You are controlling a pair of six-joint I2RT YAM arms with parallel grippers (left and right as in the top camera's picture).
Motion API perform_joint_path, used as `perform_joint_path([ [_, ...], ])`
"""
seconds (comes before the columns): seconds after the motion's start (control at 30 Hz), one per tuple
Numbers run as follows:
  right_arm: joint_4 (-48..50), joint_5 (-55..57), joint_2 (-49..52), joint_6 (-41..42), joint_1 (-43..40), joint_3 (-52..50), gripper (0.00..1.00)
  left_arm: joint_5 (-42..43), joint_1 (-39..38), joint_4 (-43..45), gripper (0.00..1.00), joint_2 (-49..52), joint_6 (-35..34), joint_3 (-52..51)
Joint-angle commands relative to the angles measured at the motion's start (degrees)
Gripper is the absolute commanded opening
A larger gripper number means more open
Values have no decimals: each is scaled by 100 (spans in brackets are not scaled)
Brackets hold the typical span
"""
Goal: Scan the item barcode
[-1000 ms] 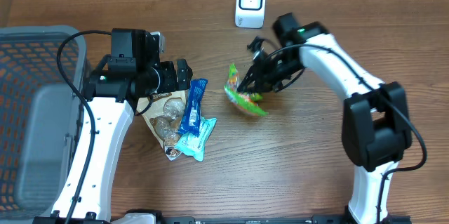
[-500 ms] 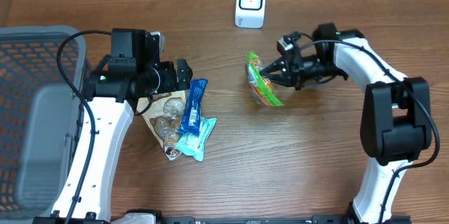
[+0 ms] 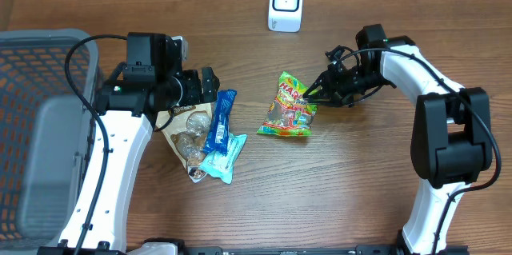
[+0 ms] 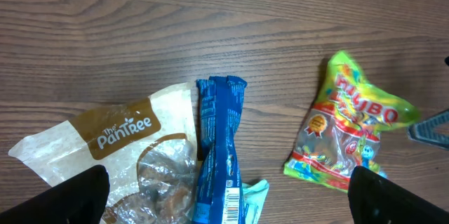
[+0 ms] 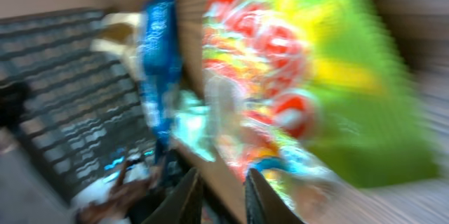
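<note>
Two tools: left tool point(image 3: 210, 87) gapes wide, right tool point(image 3: 314, 91) narrowly parted beside gummy bag point(image 3: 289, 108); basket point(image 3: 48, 34) contents unclear

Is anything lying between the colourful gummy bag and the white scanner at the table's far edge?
Nothing visible: only bare wooden table separates the colourful gummy bag from the white scanner.

Wood table point(image 3: 360, 191): gummy bag point(image 3: 290, 107) ctr; blue bar point(image 3: 218, 119), cookie bag point(image 3: 186, 137), teal pkt point(image 3: 228, 155) left; scanner point(image 3: 286, 5) rear.
</note>
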Motion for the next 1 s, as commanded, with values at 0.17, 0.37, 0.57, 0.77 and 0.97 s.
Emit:
perform_joint_path([
  [0.17, -675, 2789, -870, 308, 566, 1338, 34, -57, -4, 7, 100, 63, -37, 2],
  [0.37, -695, 3738, -826, 2026, 1416, 1353, 57, -55, -4, 7, 100, 63, -37, 2],
  [0.57, -225, 3716, -564, 3314, 2006, 986, 86, -55, -4, 7, 100, 63, -35, 2],
  [0.77, 643, 4131, -402, 3412, 2514, 800, 75, -55, -4, 7, 100, 63, -37, 2],
  [0.97, 667, 5281, -125, 3755, 3010, 800, 72, -55, -4, 7, 100, 63, -35, 2],
])
